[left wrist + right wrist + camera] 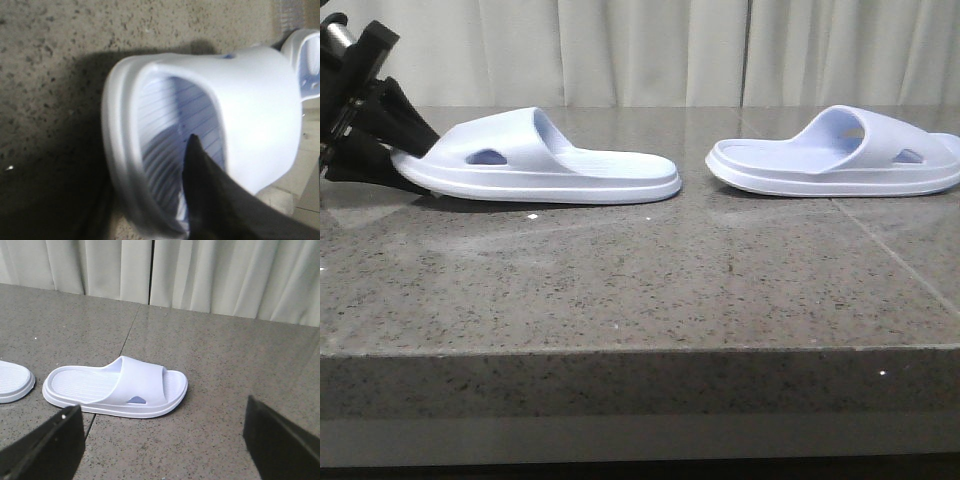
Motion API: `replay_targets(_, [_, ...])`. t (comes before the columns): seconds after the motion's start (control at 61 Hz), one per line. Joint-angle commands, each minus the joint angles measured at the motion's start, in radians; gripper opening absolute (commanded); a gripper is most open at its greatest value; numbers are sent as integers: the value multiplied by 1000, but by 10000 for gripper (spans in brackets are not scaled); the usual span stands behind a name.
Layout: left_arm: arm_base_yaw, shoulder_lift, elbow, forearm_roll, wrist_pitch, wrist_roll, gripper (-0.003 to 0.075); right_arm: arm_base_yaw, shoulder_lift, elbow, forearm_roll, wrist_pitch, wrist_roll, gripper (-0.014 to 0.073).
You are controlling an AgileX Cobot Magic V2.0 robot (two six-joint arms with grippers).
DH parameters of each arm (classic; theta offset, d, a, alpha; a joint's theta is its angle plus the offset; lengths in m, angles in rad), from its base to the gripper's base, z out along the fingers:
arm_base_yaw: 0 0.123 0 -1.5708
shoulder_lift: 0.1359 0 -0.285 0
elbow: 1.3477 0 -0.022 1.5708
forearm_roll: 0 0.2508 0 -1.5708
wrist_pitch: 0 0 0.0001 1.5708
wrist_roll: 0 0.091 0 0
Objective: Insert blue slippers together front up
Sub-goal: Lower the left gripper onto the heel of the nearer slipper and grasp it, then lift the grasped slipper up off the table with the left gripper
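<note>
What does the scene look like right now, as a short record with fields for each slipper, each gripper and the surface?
left slipper: heel end on the table, sole down, toe end tipped up by the left gripper
right slipper: flat, sole down, apart from the other, untouched
left gripper: one finger inside the left slipper's toe opening
right gripper: open, off the right slipper
table: speckled grey stone

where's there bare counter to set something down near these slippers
Bare: the wide front strip between both slippers and the counter edge, and the gap between their heels. Crowded: the left slipper toe, where the left pincer sits. The right slipper is untouched.
</note>
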Motion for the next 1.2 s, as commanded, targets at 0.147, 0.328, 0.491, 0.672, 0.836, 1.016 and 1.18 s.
replay_targets(0.147, [39,-23,-5,-135,137,50,-19,-6,13,-35,-15,-72,-6,663])
replay_targets(0.328, [96,-70,-5,-258,137,32,-20,-6,13,-35,-15,-72,-6,663])
replay_targets(0.491, [113,-131,-5,-263,137,-8,-19,-6,13,-35,-15,-72,-6,663])
replay_targets(0.672, [113,-183,-5,-268,137,-43,-19,-6,13,-35,-15,-72,-6,663])
replay_targets(0.836, [113,-225,-5,-270,137,-66,-19,-6,13,-35,-15,-72,-6,663])
replay_targets(1.016, [111,-275,-5,-268,137,-86,-19,-6,13,-35,-15,-72,-6,663])
replay_targets(1.18, [88,-292,-5,-267,137,-86,-19,-6,13,-35,-15,-72,-6,663])
